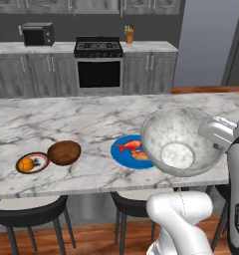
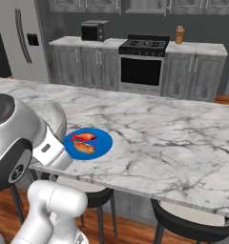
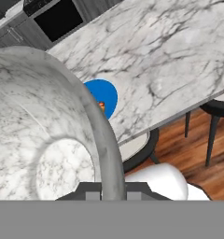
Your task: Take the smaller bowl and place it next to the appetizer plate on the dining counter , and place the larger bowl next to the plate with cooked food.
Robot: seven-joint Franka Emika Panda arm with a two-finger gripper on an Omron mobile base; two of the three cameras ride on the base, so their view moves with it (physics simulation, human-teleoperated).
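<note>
Speckled grey-white stone, the larger bowl [image 1: 179, 142] is held tilted above the bench's [image 1: 91, 119] near edge, its pale inside turned toward the left base camera. Its rim is pinched between the fingers [image 3: 109, 189], seen edge-on in the hand view. The plate with cooked food [image 1: 131, 151] lies just beyond. The smaller bowl [image 1: 64, 152] is seen touching the appetizer plate [image 1: 33, 162].

My arm rises from base, bends forward at elbow, forearm reaching out at counter-edge level. Wrist tilted sideways. My gripper [image 3: 109, 193] clamped tight on rim of larger bowl [image 1: 183, 142], one finger each side of wall, bowl held in air, tipped only partly. Fingertips mostly hidden by rim in hand view.
</note>
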